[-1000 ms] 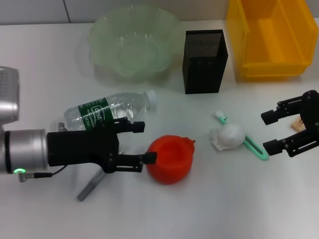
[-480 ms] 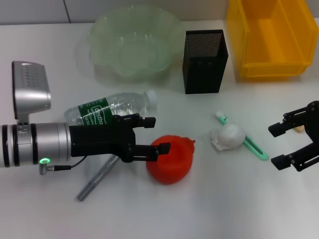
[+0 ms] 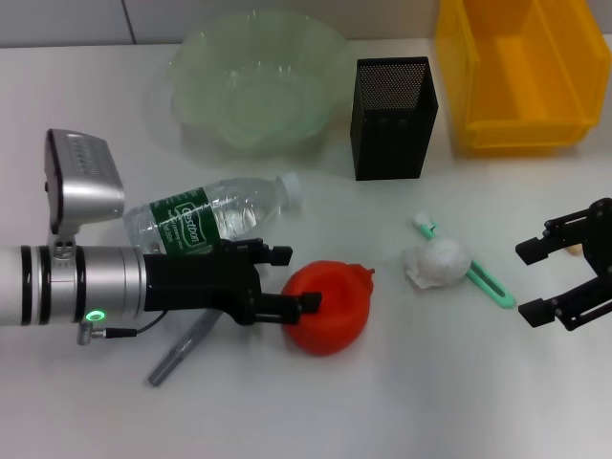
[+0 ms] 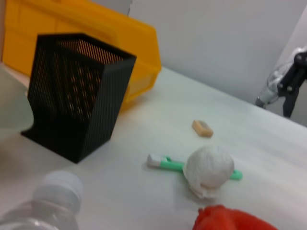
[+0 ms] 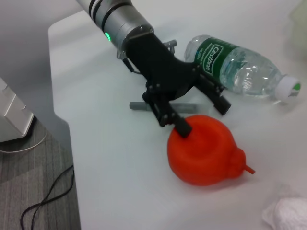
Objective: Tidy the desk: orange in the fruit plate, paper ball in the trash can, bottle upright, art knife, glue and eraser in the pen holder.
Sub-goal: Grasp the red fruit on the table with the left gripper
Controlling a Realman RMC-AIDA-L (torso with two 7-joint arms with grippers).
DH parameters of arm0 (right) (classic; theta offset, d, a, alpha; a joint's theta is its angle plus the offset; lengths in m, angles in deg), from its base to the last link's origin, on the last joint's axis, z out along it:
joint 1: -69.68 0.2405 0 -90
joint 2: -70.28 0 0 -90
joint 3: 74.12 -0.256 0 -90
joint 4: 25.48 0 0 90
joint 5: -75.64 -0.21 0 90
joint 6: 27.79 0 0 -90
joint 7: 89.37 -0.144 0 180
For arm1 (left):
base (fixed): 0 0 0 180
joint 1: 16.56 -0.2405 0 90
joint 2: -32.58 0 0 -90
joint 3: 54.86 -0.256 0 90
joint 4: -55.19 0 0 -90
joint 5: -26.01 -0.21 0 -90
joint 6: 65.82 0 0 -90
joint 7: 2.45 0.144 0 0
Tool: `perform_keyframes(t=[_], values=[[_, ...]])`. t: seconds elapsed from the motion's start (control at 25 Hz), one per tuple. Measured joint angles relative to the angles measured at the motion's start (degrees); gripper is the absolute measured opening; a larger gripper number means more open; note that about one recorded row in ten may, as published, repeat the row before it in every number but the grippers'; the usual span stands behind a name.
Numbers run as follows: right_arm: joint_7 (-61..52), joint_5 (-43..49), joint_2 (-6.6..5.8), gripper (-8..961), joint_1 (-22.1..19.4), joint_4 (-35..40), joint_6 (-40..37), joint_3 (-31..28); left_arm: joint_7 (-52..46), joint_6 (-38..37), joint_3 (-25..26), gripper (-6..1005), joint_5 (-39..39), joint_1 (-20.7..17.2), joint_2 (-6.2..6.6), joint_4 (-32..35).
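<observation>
Because the left gripper (image 3: 287,279), fingers spread wide, touches only one edge of the orange (image 3: 328,306), closing now may roll it away toward the paper ball (image 3: 438,261).

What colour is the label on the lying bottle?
Dark green with white lettering, on the clear bottle; the right wrist view shows it best.

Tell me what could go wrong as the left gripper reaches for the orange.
The left gripper is open with one finger over the orange, not clearly straddling it; closing now might push it away. The lying bottle sits right beside the arm and could get nudged and roll. The right gripper hovers open near the paper ball.
</observation>
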Motion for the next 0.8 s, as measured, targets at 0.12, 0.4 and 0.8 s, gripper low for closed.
perform_keyframes(t=[0.12, 0.4, 0.8], values=[[-0.01, 0.01, 0.17, 834, -0.01, -0.10, 0.40, 0.19, -0.72, 0.76, -2.03, 732, 0.00, 0.16, 0.00, 0.23], [-0.19, 0.01, 0.23, 834, -0.07, -0.23, 1.72, 0.69, -0.68, -0.67, -2.34, 634, 2.63, -0.54, 0.16, 0.66], [-0.29, 0.01, 0.58, 833, -0.42, -0.45, 2.75, 0.88, -0.90, 0.07, -4.04, 352, 3.20, -1.04, 0.26, 0.91]])
